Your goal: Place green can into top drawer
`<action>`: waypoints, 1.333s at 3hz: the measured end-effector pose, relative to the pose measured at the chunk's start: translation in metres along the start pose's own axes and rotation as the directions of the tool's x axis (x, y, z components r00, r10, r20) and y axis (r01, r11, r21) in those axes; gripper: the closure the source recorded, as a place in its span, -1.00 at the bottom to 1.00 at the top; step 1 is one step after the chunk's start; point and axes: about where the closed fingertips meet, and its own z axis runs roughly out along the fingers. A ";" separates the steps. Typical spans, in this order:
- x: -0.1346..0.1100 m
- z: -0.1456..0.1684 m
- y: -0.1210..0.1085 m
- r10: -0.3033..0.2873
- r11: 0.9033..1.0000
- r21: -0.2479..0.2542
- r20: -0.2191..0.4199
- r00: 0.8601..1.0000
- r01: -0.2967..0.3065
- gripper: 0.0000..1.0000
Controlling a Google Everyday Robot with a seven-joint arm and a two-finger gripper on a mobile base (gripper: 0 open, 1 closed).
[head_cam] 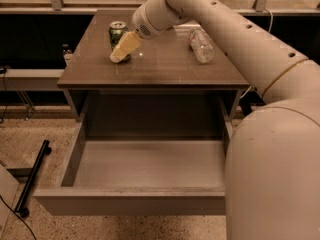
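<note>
The green can (117, 32) stands upright at the back left of the brown table top (160, 66), its silver top showing. My gripper (121, 50) reaches from the right and sits right against the can's front right side, its pale fingers pointing down-left to the table. The top drawer (145, 164) is pulled wide open below the table, its smooth grey inside bare.
A clear plastic bottle (201, 45) lies on its side at the back right of the table. My arm crosses the right side of the view. A black bar (32, 176) lies on the speckled floor at the left. Dark shelving stands behind the table.
</note>
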 end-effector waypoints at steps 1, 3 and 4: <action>0.010 -0.001 -0.009 0.022 1.000 0.018 0.019 1.000 -0.023 -1.00; 0.026 0.027 -0.024 0.079 0.997 -0.022 0.098 0.992 -0.077 -1.00; 0.021 0.047 -0.028 0.082 0.995 -0.058 0.128 0.988 -0.075 -1.00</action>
